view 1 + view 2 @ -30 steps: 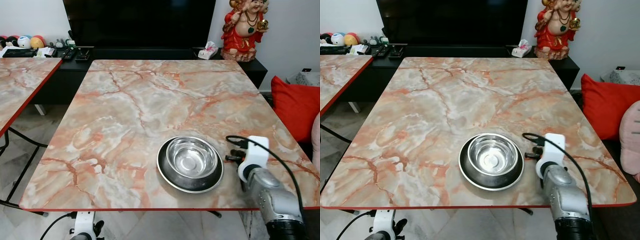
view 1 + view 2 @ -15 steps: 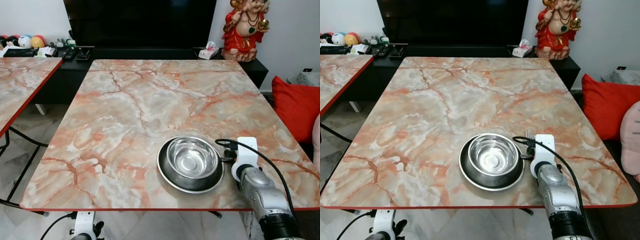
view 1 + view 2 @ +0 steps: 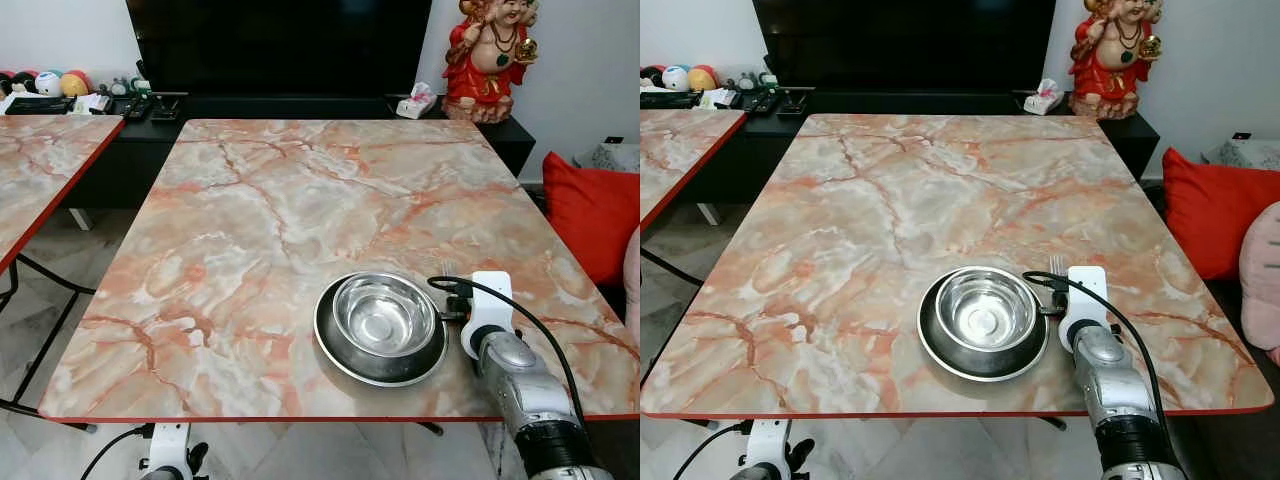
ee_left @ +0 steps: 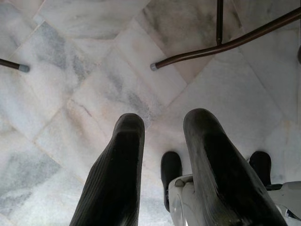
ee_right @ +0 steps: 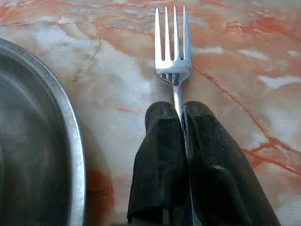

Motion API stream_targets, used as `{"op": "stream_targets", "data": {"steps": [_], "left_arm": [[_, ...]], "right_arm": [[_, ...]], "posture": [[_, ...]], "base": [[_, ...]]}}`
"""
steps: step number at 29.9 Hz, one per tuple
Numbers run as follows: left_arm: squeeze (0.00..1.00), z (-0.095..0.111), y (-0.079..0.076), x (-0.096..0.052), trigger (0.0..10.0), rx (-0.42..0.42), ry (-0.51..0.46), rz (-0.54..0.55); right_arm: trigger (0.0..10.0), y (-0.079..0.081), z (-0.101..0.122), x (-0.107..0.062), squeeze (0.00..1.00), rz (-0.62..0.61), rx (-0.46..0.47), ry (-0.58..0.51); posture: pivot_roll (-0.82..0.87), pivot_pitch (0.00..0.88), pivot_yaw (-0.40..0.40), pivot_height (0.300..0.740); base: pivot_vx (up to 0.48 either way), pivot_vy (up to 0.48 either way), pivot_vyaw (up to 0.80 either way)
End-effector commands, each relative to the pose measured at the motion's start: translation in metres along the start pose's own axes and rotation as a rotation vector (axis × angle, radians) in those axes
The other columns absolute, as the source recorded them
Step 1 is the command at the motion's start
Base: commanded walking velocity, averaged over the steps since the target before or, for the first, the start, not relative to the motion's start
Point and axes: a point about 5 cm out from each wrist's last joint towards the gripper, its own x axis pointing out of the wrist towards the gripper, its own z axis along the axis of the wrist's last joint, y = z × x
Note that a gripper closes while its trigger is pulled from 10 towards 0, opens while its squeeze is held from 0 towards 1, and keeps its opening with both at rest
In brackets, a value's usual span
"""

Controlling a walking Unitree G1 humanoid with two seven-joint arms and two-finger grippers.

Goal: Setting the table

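Observation:
A steel bowl (image 3: pixel 384 315) sits inside a dark steel plate (image 3: pixel 340 355) near the front edge of the marble table (image 3: pixel 280 210). Just to the right of the plate, my right gripper (image 5: pixel 180 113) is shut on a silver fork (image 5: pixel 173 56). The fork's tines (image 3: pixel 1057 266) point away from me and lie low over the tabletop beside the plate's rim (image 5: pixel 70 141). My left gripper (image 4: pixel 162 129) hangs below the table over the floor, its fingers parted with nothing between them.
A second marble table (image 3: pixel 40 170) stands to the left. Behind the table runs a dark TV cabinet (image 3: pixel 300 105) with a red statue (image 3: pixel 492 55) and a tissue box (image 3: pixel 415 102). A red cushion (image 3: pixel 595 215) lies to the right. Table legs (image 4: pixel 221 44) cross the tiled floor.
My right arm has moved left and forward, bringing the fork close beside the plate's right rim. The bowl and plate have stayed put.

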Motion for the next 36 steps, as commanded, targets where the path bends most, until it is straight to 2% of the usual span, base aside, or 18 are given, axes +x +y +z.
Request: {"op": "stream_targets", "data": {"steps": [1,5,36], "left_arm": [[0.00,-0.0026,-0.0007,-0.0004,10.0,0.001,0.011,-0.004],[0.00,-0.0026,-0.0008,-0.0004,10.0,0.001,0.011,-0.005],[0.00,-0.0023,-0.0010,-0.0004,10.0,0.002,0.009,-0.005]], "right_arm": [[10.0,-0.0003,0.0054,0.0018,0.00,0.003,-0.010,-0.014],[10.0,0.0019,0.0018,0.0022,0.00,0.019,-0.047,-0.002],[10.0,0.0037,0.0012,0.0043,0.00,0.017,-0.034,0.006]], "posture": [[0.08,0.000,-0.024,0.728],[0.08,0.000,-0.024,0.728],[0.08,0.000,-0.024,0.728]], "base": [[0.000,0.000,0.00],[0.000,0.000,0.00],[0.000,0.000,0.00]]}}
